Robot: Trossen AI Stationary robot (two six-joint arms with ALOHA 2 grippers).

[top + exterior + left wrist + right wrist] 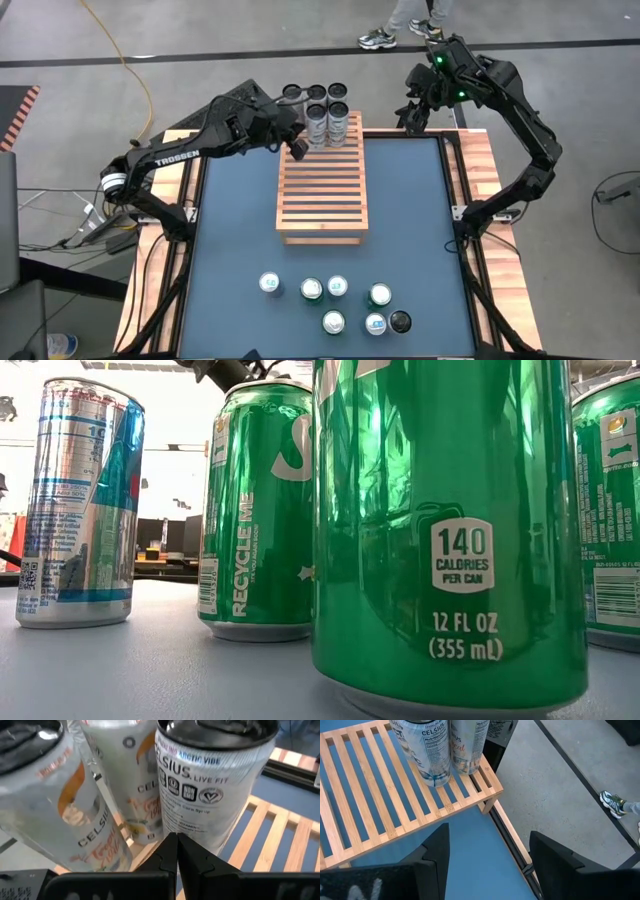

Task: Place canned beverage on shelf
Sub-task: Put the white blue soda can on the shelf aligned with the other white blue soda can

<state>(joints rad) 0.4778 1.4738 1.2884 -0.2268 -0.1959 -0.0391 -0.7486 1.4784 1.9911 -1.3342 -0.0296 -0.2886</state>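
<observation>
We are logging white Celsius cans (200, 795) on the light-brown slatted wooden shelf (322, 190); the left gripper (176, 855) is showing jaws closed and empty, the right gripper (487, 855) wide; the low and high views are showing green cans (450, 530).

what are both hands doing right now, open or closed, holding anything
Left hand: closed, holding nothing, right by the Celsius cans on the shelf.
Right hand: open, empty, above the table's far right corner.

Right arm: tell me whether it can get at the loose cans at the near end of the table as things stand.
Probably yes. The right gripper hangs open at the far right corner, empty, and the blue table between it and the loose cans is bare; the shelf sits off to the side.
</observation>
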